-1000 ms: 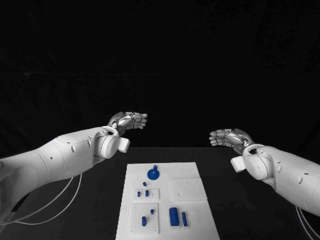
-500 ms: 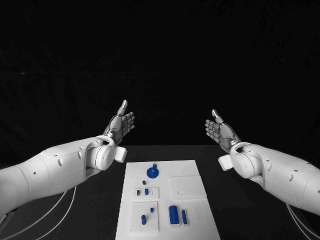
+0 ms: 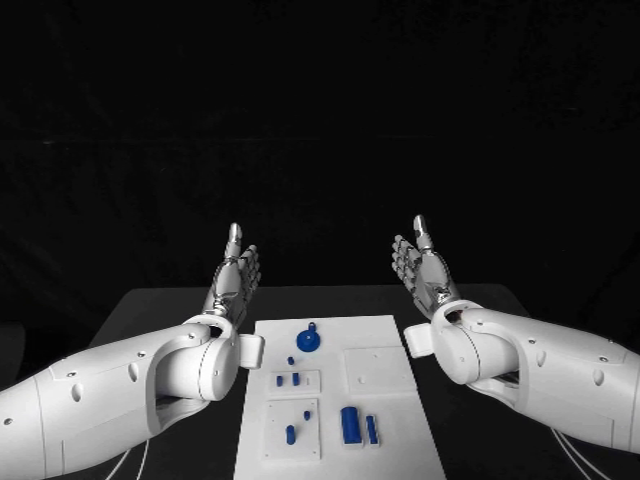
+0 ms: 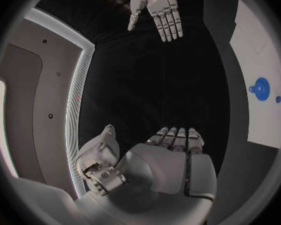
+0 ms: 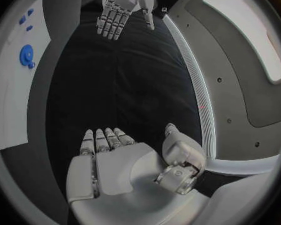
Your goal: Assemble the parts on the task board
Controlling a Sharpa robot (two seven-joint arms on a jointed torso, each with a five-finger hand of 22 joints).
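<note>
Blue parts [image 3: 309,343] lie loose on the board [image 3: 330,400] at 6 o'clock on the table [image 3: 147,305], both hands, left [image 3: 235,275] and right [image 3: 423,268], raised above it, fingers straight, holding nothing; assembly stage indeterminate.

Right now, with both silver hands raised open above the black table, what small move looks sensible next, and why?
Probably lower one hand toward the white task board. The left hand and right hand hold nothing, fingers straight, beyond its far end, while small blue parts lie on it. Whether assembly is ahead or finished, I cannot tell.
</note>
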